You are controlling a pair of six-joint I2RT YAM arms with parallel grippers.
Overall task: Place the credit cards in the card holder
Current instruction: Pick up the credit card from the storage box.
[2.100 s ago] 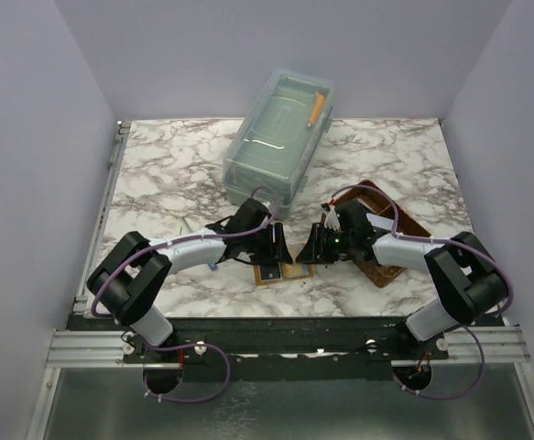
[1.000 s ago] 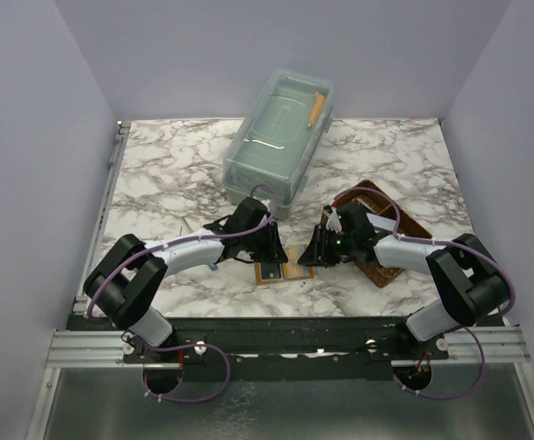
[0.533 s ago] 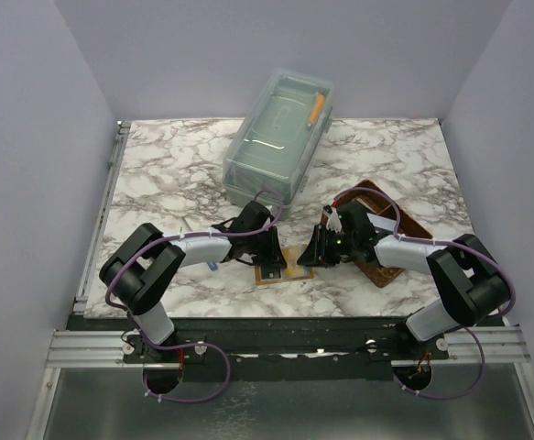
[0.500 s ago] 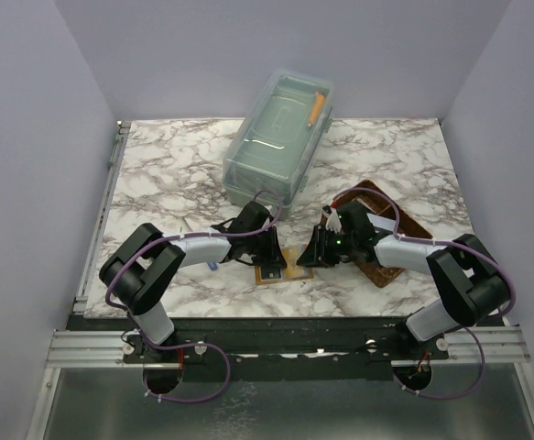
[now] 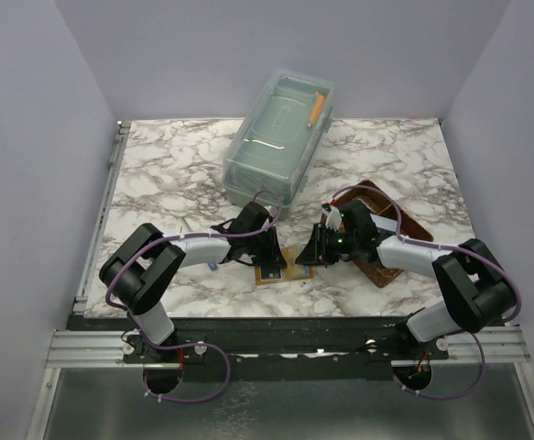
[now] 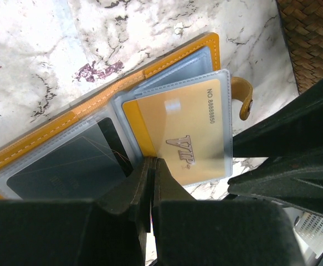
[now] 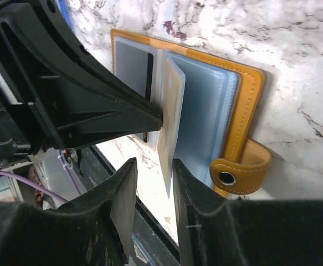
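the left gripper (image 6: 152,166) is sitting fully closed, tips touching a clear sleeve (image 7: 168,177) of the open orange card holder (image 6: 50,124) lying just ahead on the surface (image 6: 28,55). the right gripper (image 7: 154,163) is hanging half open, straddling the upright gold vip card (image 6: 183,133).

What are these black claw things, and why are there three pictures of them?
They are two robot arms at a white marble table. One picture looks down from above; the other two come from cameras on each wrist. On the table lie an open orange leather card holder, a clear plastic box and a brown woven tray. The left gripper is pinched shut at a clear pocket page holding a gold VIP card. The right gripper stands open around that page.
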